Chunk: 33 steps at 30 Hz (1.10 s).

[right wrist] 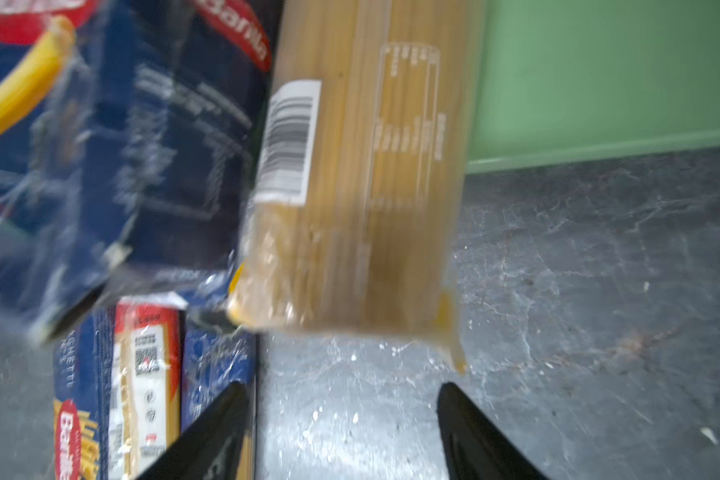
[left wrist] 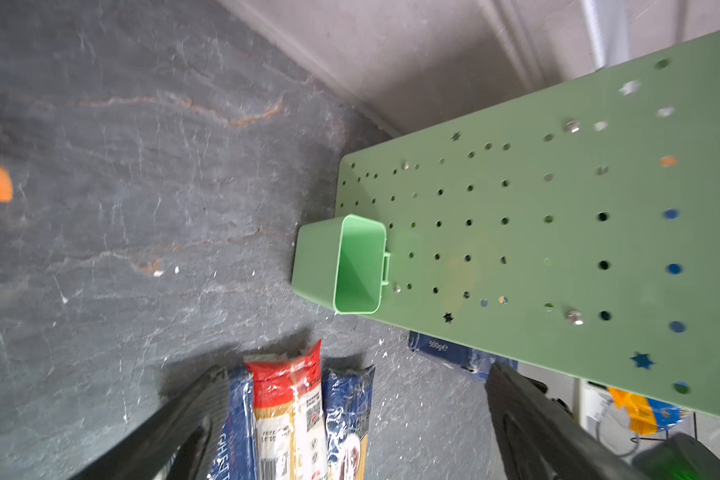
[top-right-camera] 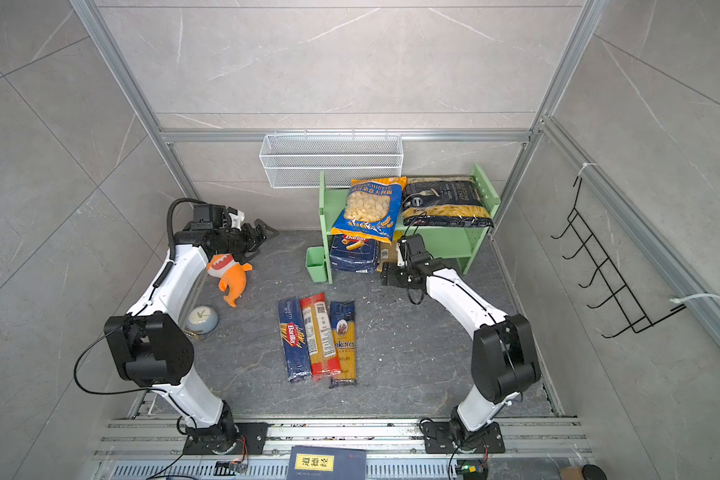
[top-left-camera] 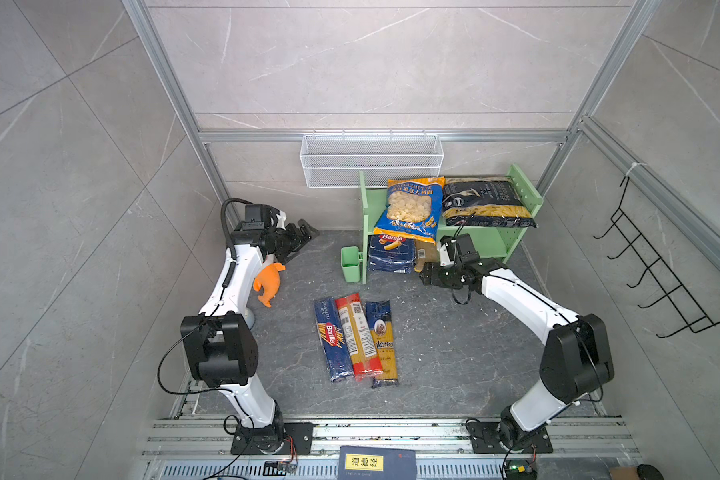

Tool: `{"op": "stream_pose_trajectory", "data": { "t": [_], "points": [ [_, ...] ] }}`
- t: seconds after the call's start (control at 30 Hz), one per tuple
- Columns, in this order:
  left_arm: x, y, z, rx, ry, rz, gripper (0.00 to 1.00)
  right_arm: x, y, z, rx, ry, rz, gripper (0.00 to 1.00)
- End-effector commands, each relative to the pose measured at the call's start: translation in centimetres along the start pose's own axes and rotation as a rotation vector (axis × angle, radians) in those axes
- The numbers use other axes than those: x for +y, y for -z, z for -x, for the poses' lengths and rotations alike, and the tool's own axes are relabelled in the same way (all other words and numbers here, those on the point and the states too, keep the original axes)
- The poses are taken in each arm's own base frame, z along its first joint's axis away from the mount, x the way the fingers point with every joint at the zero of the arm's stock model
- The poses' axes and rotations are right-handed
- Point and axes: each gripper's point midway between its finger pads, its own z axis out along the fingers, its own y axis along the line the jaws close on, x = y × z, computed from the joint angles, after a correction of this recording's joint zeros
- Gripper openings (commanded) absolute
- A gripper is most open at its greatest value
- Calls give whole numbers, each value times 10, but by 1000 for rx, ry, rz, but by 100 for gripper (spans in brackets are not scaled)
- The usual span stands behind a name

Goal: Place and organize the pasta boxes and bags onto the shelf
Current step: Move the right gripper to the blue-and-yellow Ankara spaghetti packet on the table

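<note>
Shelf: the mint-green two-tier shelf unit with hole-dotted side panels stands at the back right of the dark stone floor; the left wrist view shows only one side panel, cut off at the frame edge.
Top tier: an orange-and-blue orecchiette bag with a clear window overhangs the front edge beside a black-and-clear penne bag.
Lower tier: a squat dark blue Barilla rigatoni box sits at the left, its top hidden under the orecchiette bag and its print blurred in the right wrist view.
Clear pack: a long clear spaghetti pack with a white barcode label lies just beside that box. In a top view it is mostly covered.
Right gripper: it has its jaws spread and holds nothing, just short of the clear pack's end.
Left gripper: it is spread wide and empty, raised at the back left.
Floor: a dark blue Barilla spaghetti pack, a red spaghetti pack and a dark-blue-and-yellow spaghetti pack lie side by side, touching.
Partly hidden: an orange plush toy sits behind the left arm.
</note>
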Motion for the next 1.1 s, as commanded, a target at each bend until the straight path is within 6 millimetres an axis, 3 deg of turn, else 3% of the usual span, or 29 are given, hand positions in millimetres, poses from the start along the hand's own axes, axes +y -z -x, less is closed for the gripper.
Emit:
{"op": "stream_pose_trajectory", "data": {
  "t": [0.0, 0.17, 0.37, 0.73, 0.9, 0.97, 1.07],
  "points": [
    [-9, 17, -5, -27, -5, -24, 99, 11, 24, -27, 39, 40, -1, 79],
    [1, 25, -24, -30, 13, 2, 99, 29, 37, -75, 119, 110, -22, 83],
    [22, 39, -63, -15, 53, 48, 100, 64, 43, -130, 239, 172, 40, 85],
    [50, 75, -135, -30, 131, 102, 100, 88, 21, -214, 502, 277, 12, 91],
    [52, 92, -168, -18, 153, 92, 100, 98, 17, -246, 547, 308, 18, 92],
    [46, 98, -180, -7, 148, 52, 100, 102, 16, -257, 560, 305, 41, 99],
    [34, 109, -193, 0, 136, -13, 99, 103, 11, -271, 581, 317, 41, 99]
  ]
}}
